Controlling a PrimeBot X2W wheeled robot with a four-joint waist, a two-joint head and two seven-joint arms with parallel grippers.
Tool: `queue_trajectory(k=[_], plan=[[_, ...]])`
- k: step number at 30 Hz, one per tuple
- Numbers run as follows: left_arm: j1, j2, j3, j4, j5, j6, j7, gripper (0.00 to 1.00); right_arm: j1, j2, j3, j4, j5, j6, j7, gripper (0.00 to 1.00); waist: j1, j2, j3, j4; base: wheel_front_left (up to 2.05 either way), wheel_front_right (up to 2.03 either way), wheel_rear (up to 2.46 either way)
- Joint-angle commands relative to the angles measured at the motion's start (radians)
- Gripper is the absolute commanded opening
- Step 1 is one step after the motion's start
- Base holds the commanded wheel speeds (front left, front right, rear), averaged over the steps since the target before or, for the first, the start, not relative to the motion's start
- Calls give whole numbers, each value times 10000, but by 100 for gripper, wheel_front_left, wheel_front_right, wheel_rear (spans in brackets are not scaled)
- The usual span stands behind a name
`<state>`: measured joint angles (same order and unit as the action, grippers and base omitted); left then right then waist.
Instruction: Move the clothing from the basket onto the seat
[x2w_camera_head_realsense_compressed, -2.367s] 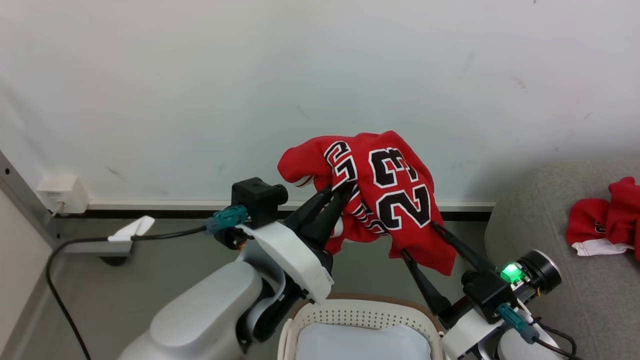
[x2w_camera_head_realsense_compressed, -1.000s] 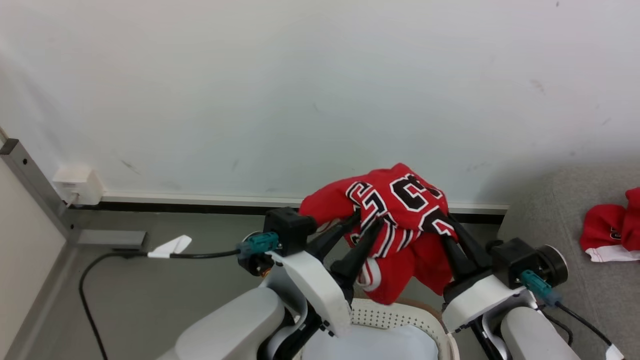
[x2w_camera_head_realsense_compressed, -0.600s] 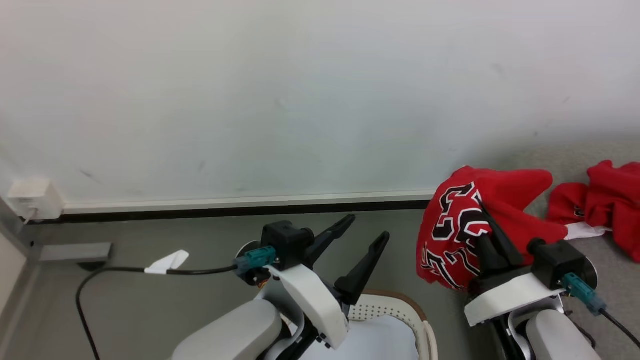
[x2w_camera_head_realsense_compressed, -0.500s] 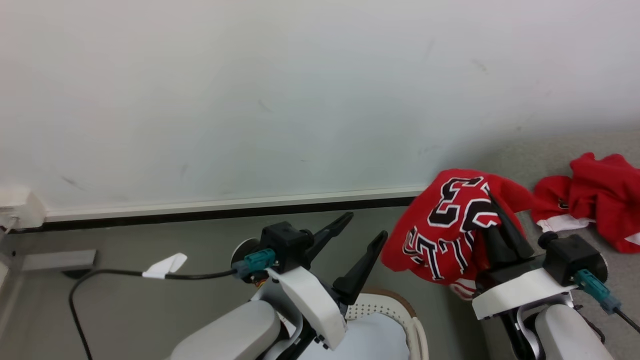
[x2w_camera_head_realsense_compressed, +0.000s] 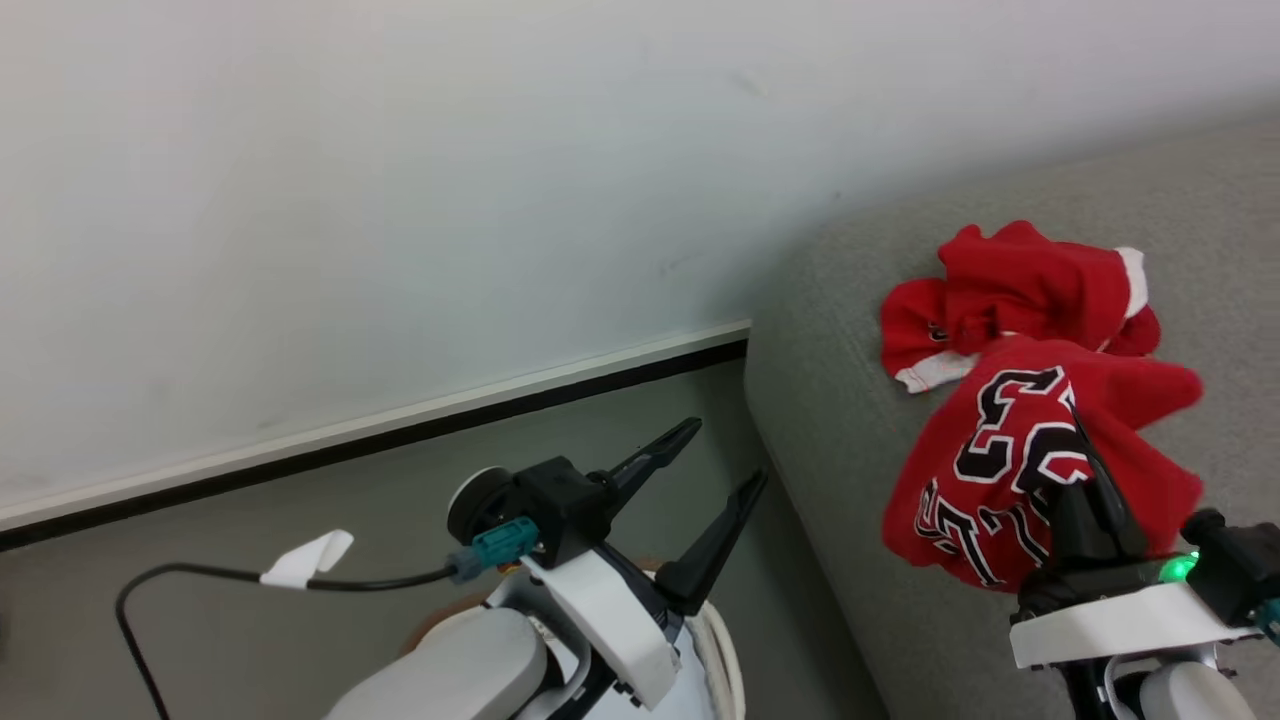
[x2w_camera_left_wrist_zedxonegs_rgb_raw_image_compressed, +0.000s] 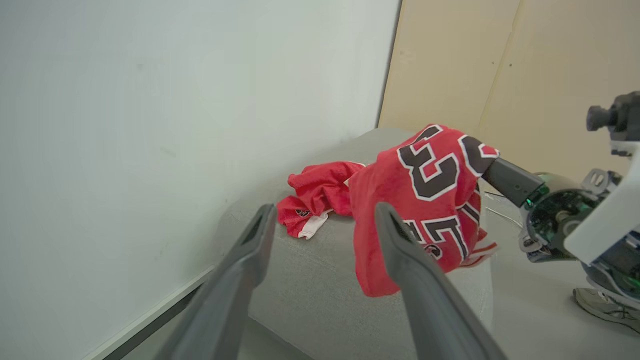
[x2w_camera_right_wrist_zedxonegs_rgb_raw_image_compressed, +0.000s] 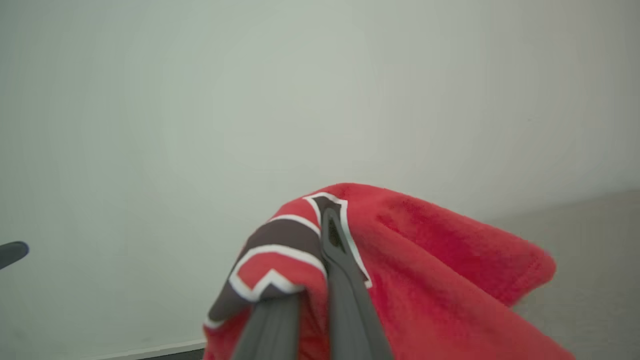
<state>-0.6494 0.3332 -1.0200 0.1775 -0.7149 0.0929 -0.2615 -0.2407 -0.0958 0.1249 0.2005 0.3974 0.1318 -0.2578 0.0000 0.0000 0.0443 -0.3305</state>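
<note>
My right gripper (x2w_camera_head_realsense_compressed: 1075, 440) is shut on the red numbered jersey (x2w_camera_head_realsense_compressed: 1010, 470), which hangs bunched over the front part of the grey sofa (x2w_camera_head_realsense_compressed: 830, 400). The left wrist view shows that jersey (x2w_camera_left_wrist_zedxonegs_rgb_raw_image_compressed: 425, 200) draped from the right gripper's fingers above the sofa (x2w_camera_left_wrist_zedxonegs_rgb_raw_image_compressed: 300, 280). A second red garment with white trim (x2w_camera_head_realsense_compressed: 1020, 295) lies crumpled on the sofa cushion just behind it. My left gripper (x2w_camera_head_realsense_compressed: 725, 455) is open and empty over the floor, left of the sofa. A sliver of the white basket rim (x2w_camera_head_realsense_compressed: 722, 660) peeks out beside my left forearm.
A white wall with a pale baseboard (x2w_camera_head_realsense_compressed: 400, 420) runs behind the grey floor (x2w_camera_head_realsense_compressed: 250, 510). A black cable with a white tag (x2w_camera_head_realsense_compressed: 300, 560) trails from my left wrist. In the left wrist view a shoe (x2w_camera_left_wrist_zedxonegs_rgb_raw_image_compressed: 607, 307) rests on the floor at the right.
The left gripper let go of the numbered jersey and opened. The right gripper carried it rightward from above the basket to over the sofa, and the camera turned right with it.
</note>
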Motion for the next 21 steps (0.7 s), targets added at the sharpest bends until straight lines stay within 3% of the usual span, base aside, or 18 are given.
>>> queue_trajectory(k=[1,13,21], plan=[[122,76,19,-17,57,-8,-21,100,138,3,-42,-64,41,-23,-48,0,0,0,152,-402,0,0,0],[360,126,315,26,623,-273,-32,100,884,283,-576,-1058,-49,-23,-70,0,0,0,698,-1340,0,0,0],[175,358,369,-138,716,-461,41,100,-184,85,-1098,-1122,-102,-23,1,0,0,0,1472,-1325,0,0,0]])
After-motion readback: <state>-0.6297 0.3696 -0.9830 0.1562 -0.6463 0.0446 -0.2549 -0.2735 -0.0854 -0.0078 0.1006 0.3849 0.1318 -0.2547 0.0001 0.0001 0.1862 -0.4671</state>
